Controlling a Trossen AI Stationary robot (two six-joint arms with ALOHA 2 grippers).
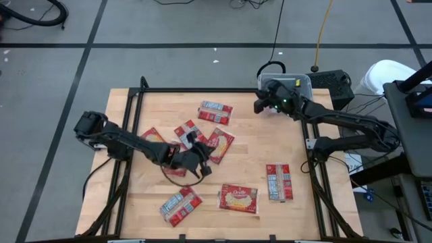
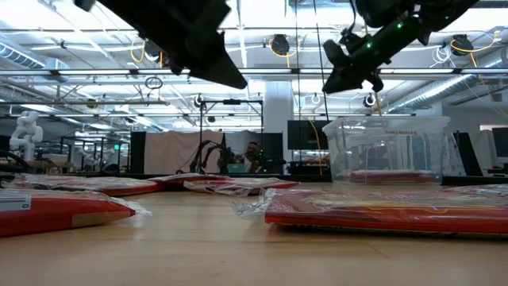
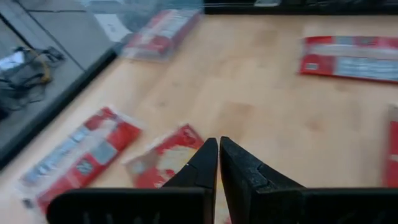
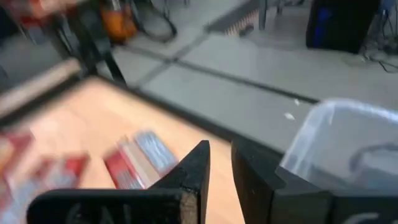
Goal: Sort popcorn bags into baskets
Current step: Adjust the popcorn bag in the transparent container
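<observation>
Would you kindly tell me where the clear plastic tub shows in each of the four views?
High view: clear tub off the table's far right corner, under the right gripper.
Low view: tub right of centre, packet inside.
Left wrist view: not identifiable.
Right wrist view: tub at right.
Shared landmark: the right gripper beside it.

We see flat red popcorn packets [image 1: 216,113] spread over a pale, light-brown wooden tabletop [image 1: 256,152] with a black frame along its edges. Ahead of the left arm's black fingers [image 3: 199,168], a red packet with a cream-yellow popcorn picture [image 3: 163,158] lies beside a red packet with white-grey print [image 3: 81,155]. Beyond the right arm's black fingers [image 4: 245,171] sits a clear, see-through plastic tub [image 4: 345,146], with red showing at its bottom in the low view. The floor is grey with dark lines.
</observation>
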